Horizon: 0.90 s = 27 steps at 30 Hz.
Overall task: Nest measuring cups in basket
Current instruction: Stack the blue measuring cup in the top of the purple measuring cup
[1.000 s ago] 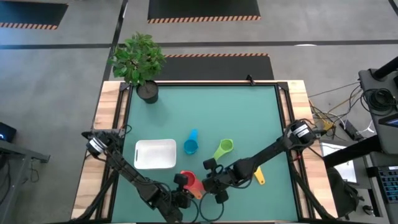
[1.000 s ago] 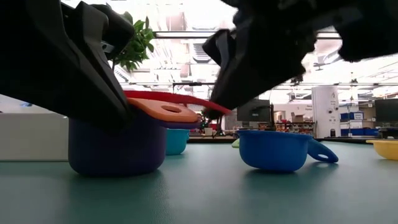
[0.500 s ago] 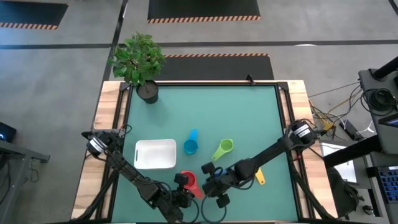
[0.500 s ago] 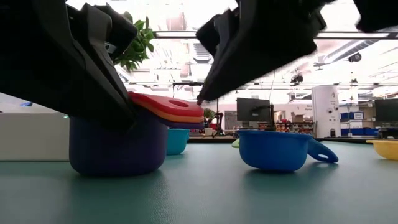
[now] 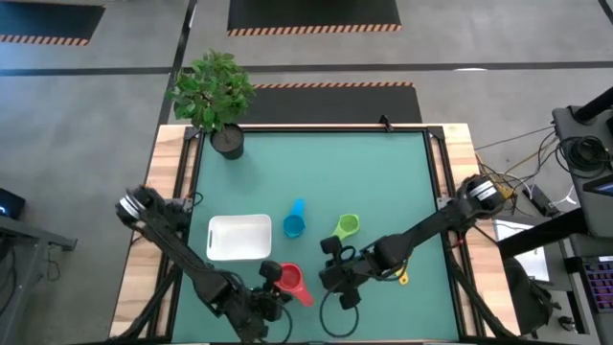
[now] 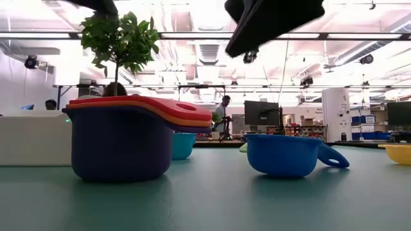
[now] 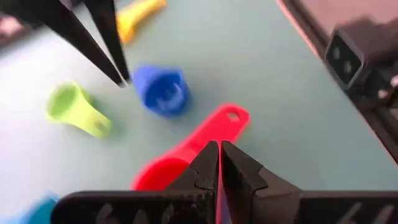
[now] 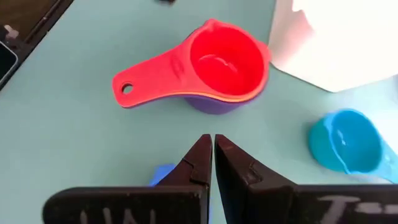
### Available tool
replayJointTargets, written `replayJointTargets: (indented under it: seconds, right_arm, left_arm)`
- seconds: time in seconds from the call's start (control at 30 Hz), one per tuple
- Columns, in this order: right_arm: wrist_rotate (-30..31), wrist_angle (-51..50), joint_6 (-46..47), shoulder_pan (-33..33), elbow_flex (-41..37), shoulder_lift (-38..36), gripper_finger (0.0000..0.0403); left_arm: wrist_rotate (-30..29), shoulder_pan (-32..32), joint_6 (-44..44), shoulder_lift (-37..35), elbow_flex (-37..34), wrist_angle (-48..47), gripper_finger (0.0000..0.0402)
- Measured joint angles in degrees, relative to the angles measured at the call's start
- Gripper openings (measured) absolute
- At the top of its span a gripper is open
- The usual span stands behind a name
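Red cup (image 8: 227, 62) sits nested in the orange and purple cups (image 6: 122, 151) on the green table (image 5: 383, 182), just in front of the white basket (image 5: 239, 237). Left gripper (image 7: 219, 160) and right gripper (image 8: 212, 152) hover above nearby, both jaws closed and empty. Dark blue cup (image 6: 286, 154), light blue cup (image 5: 293, 225), green cup (image 5: 346, 227) and yellow cup (image 6: 399, 153) lie loose.

Grey concrete floor w/ striped black mats (image 5: 312, 13) at 12 o'clock; bright ceiling lights (image 6: 192, 35), monitors (image 6: 260, 113) and a person (image 6: 223, 115) beyond the green table (image 5: 383, 182).
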Motion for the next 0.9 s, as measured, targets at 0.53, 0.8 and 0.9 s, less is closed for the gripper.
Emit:
replayJointTargets:
  seconds: [0.53,0.8,0.9]
  right_arm:
    - [4.2,0.4,6.0,-0.3,-5.8,-5.6,0.0009]
    - [4.2,0.5,7.9,-4.7,-6.3,-5.6,0.0009]
    - [2.0,0.5,7.9,-7.8,-6.3,-5.6,0.0009]
  left_arm:
    - [-13.8,0.5,13.5,-21.4,-13.4,2.5,0.0]
    - [-16.8,0.5,13.4,-31.2,-21.9,6.7,0.0]
    - [-16.9,0.5,13.4,-33.5,-23.0,6.7,0.0]
